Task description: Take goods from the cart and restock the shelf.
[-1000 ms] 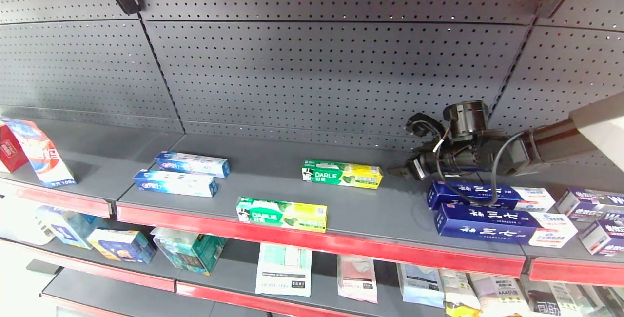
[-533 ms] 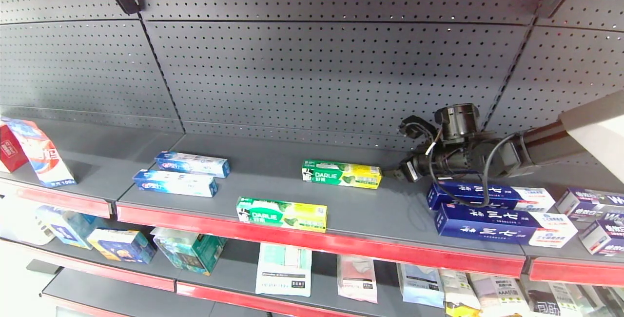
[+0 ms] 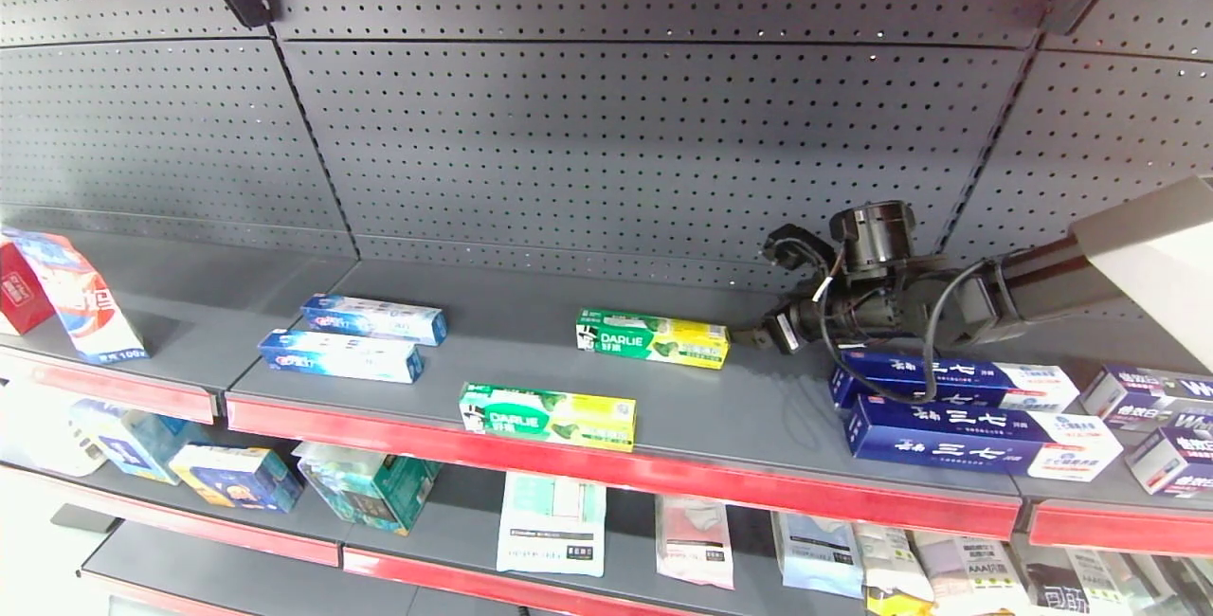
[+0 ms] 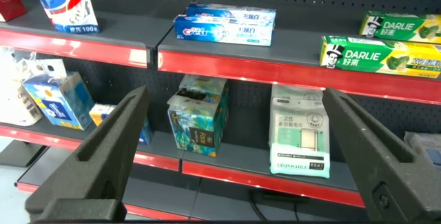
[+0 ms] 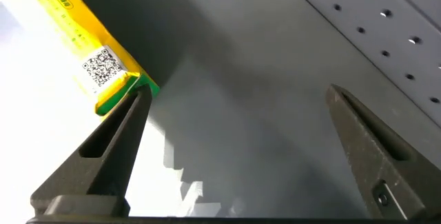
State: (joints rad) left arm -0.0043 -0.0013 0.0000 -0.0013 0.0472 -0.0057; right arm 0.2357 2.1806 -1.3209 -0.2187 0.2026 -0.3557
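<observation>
Toothpaste boxes lay flat on the grey shelf (image 3: pixel 758 426). Nearest, at its red front edge, sat the front green box (image 3: pixel 548 416). The rear green box (image 3: pixel 652 338) lay farther back, toward the pegboard wall. The right gripper (image 3: pixel 756 336) was just beside that box's yellow end, jaws wide and holding nothing, one finger (image 5: pixel 117 134) touching the box's corner. The left gripper (image 4: pixel 234 96), also spread wide and empty, hung before the lower shelves. Lining up the rear green box probably called for a slow, level nudge along the shelf, keeping clear of the blue boxes (image 3: pixel 948 431) near the right edge.
</observation>
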